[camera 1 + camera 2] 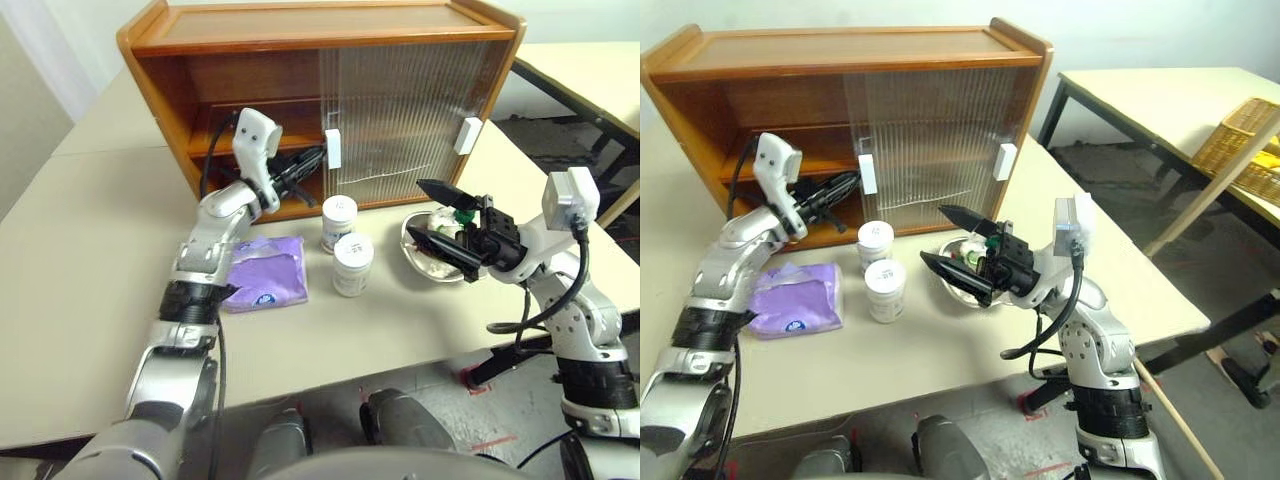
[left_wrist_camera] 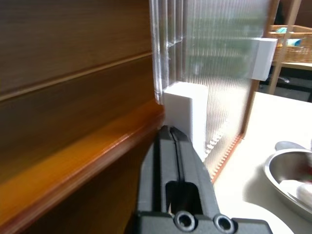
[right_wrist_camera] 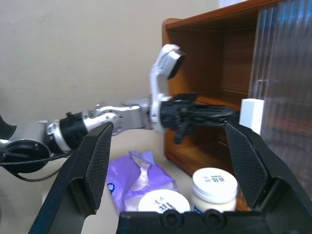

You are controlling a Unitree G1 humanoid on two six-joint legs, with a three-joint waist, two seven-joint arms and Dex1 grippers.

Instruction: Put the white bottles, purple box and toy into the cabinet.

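Note:
The wooden cabinet (image 1: 300,40) stands at the back of the table. Its left half is open, and both ribbed doors (image 1: 400,120) cover the right half. My left gripper (image 1: 318,158) is shut, its tip right beside the white handle (image 2: 185,112) of the nearer door. Two white bottles (image 1: 339,222) (image 1: 353,264) stand in front of the cabinet. To their left the purple box (image 1: 265,272) lies flat. My right gripper (image 1: 414,208) hangs wide open and empty over a steel bowl (image 1: 420,250). The toy (image 1: 462,214) lies in the bowl, partly hidden.
The table's front edge runs close under both arms. A second table (image 1: 590,70) stands at the back right, with a gap of floor between. A wicker basket (image 1: 1240,140) sits on it.

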